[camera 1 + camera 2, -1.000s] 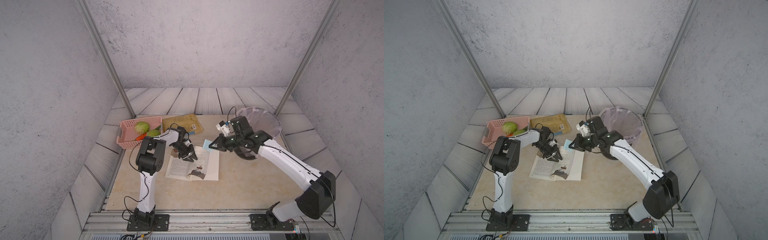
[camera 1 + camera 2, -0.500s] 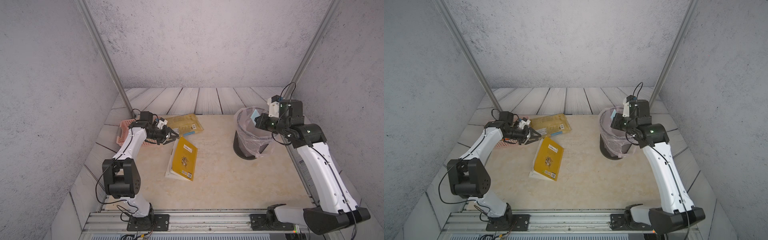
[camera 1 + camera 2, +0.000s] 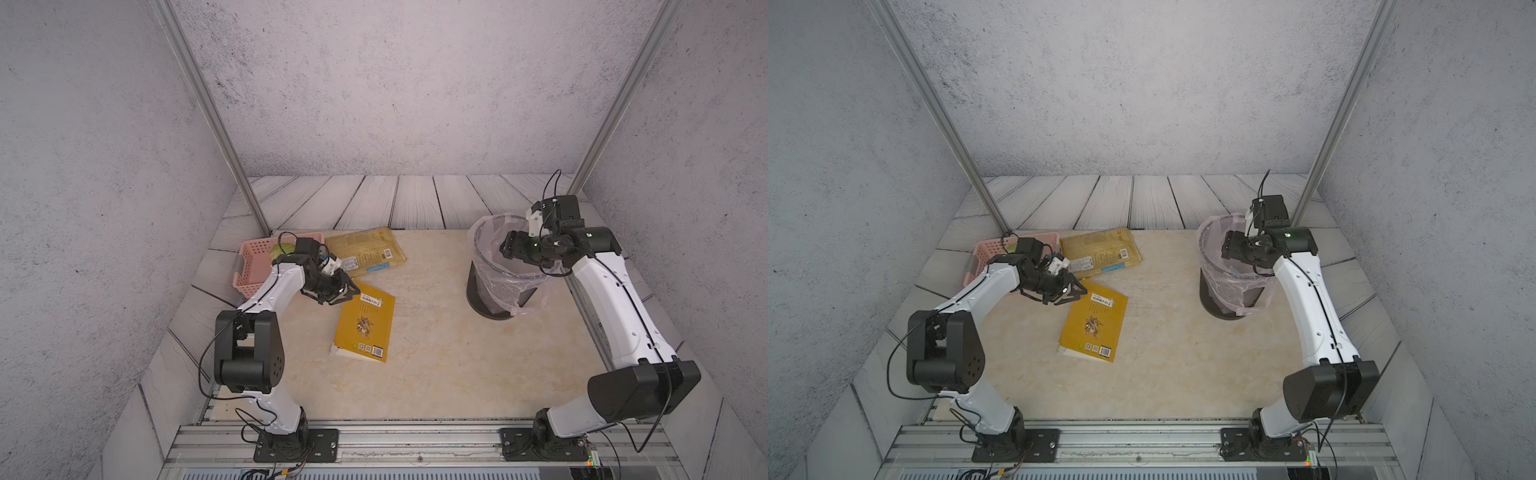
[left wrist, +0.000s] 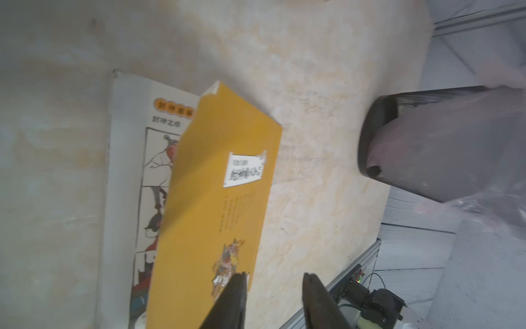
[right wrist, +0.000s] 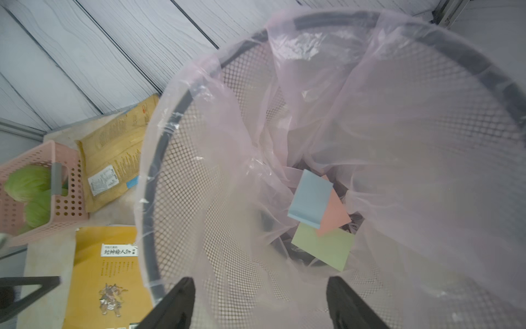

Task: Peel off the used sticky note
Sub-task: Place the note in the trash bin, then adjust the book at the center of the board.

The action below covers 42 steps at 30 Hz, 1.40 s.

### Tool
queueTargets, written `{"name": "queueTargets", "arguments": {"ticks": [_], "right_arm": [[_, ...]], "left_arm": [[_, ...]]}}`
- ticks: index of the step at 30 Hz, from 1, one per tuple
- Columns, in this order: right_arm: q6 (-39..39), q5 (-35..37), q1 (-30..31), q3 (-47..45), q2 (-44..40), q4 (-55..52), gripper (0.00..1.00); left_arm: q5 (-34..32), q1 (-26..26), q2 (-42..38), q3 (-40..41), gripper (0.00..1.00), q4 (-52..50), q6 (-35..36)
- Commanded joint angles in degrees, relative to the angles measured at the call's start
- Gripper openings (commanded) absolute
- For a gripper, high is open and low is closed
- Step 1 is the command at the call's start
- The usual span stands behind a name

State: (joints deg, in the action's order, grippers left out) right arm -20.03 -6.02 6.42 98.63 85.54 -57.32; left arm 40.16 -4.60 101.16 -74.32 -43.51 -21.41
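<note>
- Right end effector (image 5: 260, 280), fingers spread and empty, hangs over the black mesh bin with pink plastic liner (image 3: 484, 297). A crooked retreat could snag that liner and tip it!
- Left end effector (image 4: 274, 275), fingers slightly parted on nothing, could shove the yellow paperback book (image 3: 365, 324).
- Blue square sticky note (image 5: 310, 199) lies inside the bin.

The left gripper (image 3: 1073, 295) hangs at the half-closed yellow book's (image 3: 1096, 328) far corner, and the right gripper (image 3: 1227, 249) hangs above the lined bin (image 3: 1221, 305).
</note>
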Motion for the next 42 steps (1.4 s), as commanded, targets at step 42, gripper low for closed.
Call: {"name": "queueTargets", "arguments": {"ticks": [42], "right_arm": [[-18.84, -15.54, 33.01, -33.42, 19.56, 35.87, 0.86]], "left_arm": [[-16.64, -6.45, -4.21, 0.16, 0.62, -0.19, 4.88]]}}
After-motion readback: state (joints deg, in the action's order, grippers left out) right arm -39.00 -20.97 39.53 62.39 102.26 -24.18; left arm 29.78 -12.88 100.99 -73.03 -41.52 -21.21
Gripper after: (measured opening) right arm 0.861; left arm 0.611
